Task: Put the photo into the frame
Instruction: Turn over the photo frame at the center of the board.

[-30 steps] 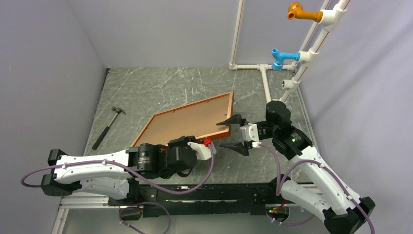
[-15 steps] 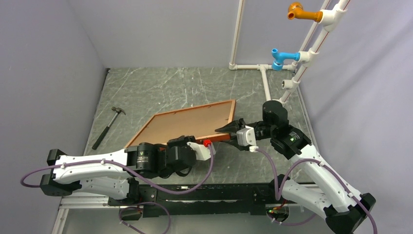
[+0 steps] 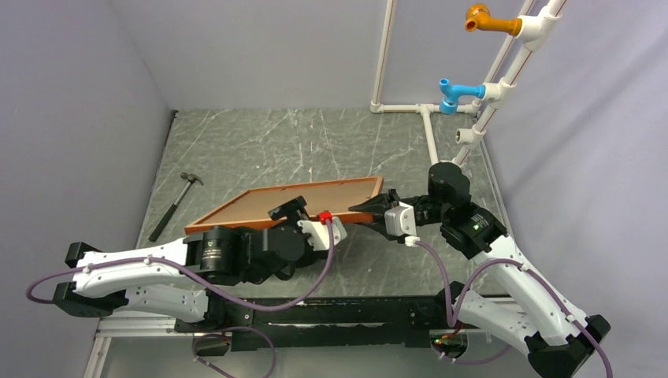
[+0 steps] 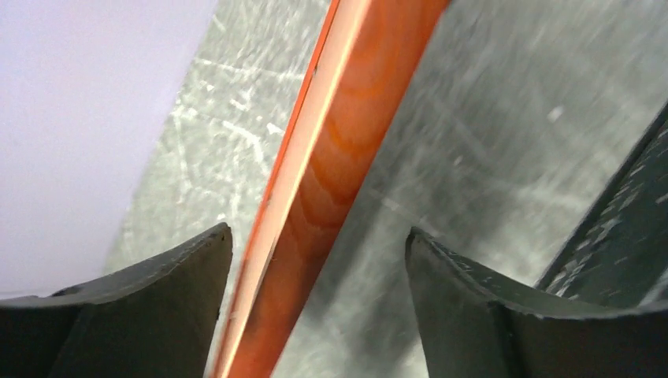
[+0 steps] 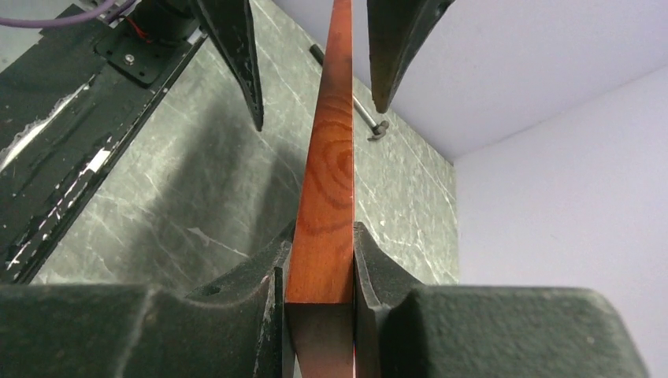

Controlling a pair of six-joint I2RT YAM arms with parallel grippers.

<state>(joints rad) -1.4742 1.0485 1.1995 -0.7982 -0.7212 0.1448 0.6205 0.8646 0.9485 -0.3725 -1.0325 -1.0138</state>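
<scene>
The frame [image 3: 291,201] is held tilted over the counter [image 3: 260,142], its 3 o'clock corner pinched in the right tool [image 3: 369,213], whose narrow jaws press both faces of the moulding. The left tool [image 3: 303,219], at the frame's 6 o'clock rail, stands wide, 1 finger on each side, clear of the wood. A hammer [image 3: 175,205] lies on the counter at the frame's 9 o'clock

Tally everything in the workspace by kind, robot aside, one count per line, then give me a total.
frame: 1
hammer: 1
white pipe rack: 1
coloured pipe elbows: 2, the orange elbow and the blue elbow
Total: 5
</scene>
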